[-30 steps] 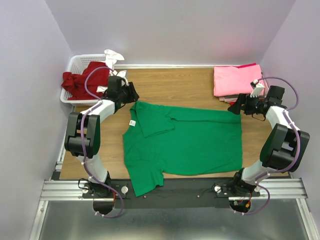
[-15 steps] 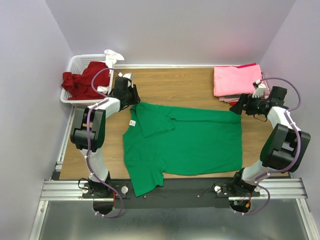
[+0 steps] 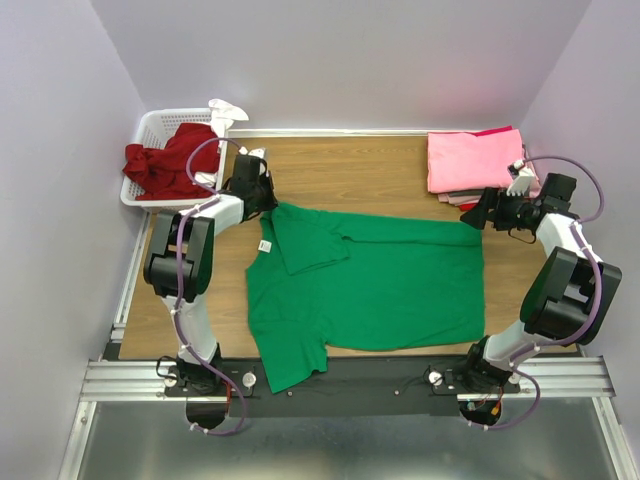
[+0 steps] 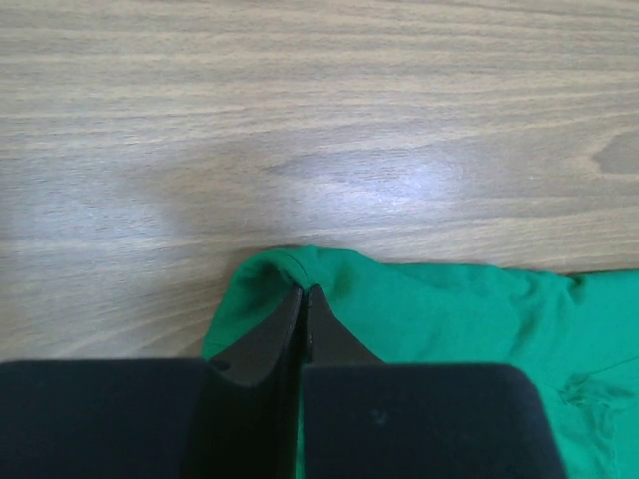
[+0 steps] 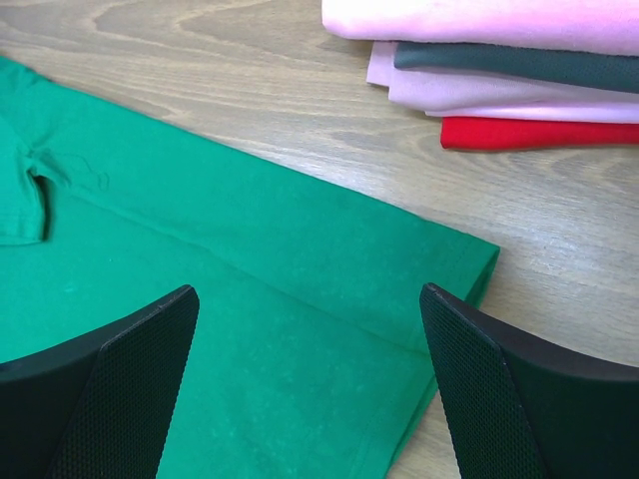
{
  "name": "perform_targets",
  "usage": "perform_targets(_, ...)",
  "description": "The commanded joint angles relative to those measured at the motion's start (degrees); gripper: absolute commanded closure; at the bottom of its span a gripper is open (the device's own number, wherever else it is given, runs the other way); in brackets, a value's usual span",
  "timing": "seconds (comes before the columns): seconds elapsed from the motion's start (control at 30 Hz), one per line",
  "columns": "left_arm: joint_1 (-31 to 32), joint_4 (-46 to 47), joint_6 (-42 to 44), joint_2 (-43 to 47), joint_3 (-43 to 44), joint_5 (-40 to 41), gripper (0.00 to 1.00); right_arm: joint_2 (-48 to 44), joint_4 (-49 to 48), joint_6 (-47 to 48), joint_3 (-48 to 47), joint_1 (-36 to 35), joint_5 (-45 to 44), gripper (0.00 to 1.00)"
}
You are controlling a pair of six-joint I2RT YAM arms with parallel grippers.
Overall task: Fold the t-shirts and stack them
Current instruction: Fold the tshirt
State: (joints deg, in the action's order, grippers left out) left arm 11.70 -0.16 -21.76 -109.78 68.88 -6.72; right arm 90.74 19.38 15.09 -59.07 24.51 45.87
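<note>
Far left corner: white slotted plastic basket (image 3: 148, 124) sits on the tabletop (image 3: 350, 168), which is wood-grain with a slight sheen. In the basket is a crumpled dark red shirt (image 3: 165, 165), spilling over the left rim; something white (image 3: 225, 108) sits at the basket's far right corner, and I cannot tell what it is. Far right corner: stack of folded shirts (image 3: 470, 158), square-edged, pink on top; the right wrist view shows a dark layer, a pale layer and a red one (image 5: 539, 132) beneath. Middle of the tabletop: green shirt (image 3: 390, 285), soft matte knit, spread flat with the collar toward the left edge and the hem toward the right edge. One sleeve is folded in over the chest, the other reaches the near edge. White neck tag (image 3: 266, 246) is showing. Left gripper (image 4: 303, 299) is at the shirt's far left corner, fingers pressed together with a raised pucker of green cloth pinched at the tips. Right gripper (image 5: 308, 299) hovers over the shirt's far right hem corner, fingers wide apart, holding nothing.
</note>
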Motion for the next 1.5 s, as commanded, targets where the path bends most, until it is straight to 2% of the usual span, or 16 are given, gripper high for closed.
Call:
perform_targets(0.0, -1.07, -0.19, -1.53, 4.04, -1.29, 3.38, 1.0, 0.67, 0.4, 0.64, 0.62, 0.71, 1.33, 0.03)
perform_targets(0.4, -2.91, 3.06, -2.94, 2.99, -2.79, -1.45, 1.0, 1.89, 0.57, -1.55, -0.08, 2.82, -5.7, 0.06)
perform_targets(0.6, -4.5, 4.12, -2.94, 1.94, -2.88, -4.7, 0.99, 4.09, 0.75, -2.08, -0.61, 3.17, -11.66, 0.11)
perform_targets(0.77, -4.94, 4.47, -2.85, 1.5, -2.61, -6.19, 0.99, 9.53, 1.1, -2.7, -2.36, 3.09, -11.59, 0.19)
perform_targets(0.83, -4.94, 4.56, -2.76, 1.23, -2.53, -6.63, 0.98, 11.38, 1.45, -2.79, -3.5, 2.91, -11.68, 0.2)
perform_targets(0.97, -5.11, 4.91, -2.94, 0.44, -2.52, -7.6, 0.99, 14.72, 1.72, -3.14, -5.18, 0.99, -9.92, 0.23)
perform_targets(1.13, -5.29, 5.0, -2.76, 0.53, -2.61, -8.04, 0.99, 16.92, 1.81, -4.45, -6.67, -2.97, -11.85, 0.24)
perform_targets(1.33, -5.81, 5.17, -2.94, 0.35, -2.79, -8.4, 0.99, 19.03, 1.98, -5.78, -7.47, -3.68, -15.71, 0.42)
perform_targets(1.43, -6.25, 5.44, -3.2, 0.26, -2.79, -8.66, 0.99, 18.95, 2.16, -5.95, -7.38, -3.68, -17.3, 0.61)
perform_targets(1.47, -6.34, 5.44, -3.29, 0.35, -2.88, -8.66, 0.99, 18.17, 2.07, -6.04, -7.12, -3.68, -17.74, 0.73)
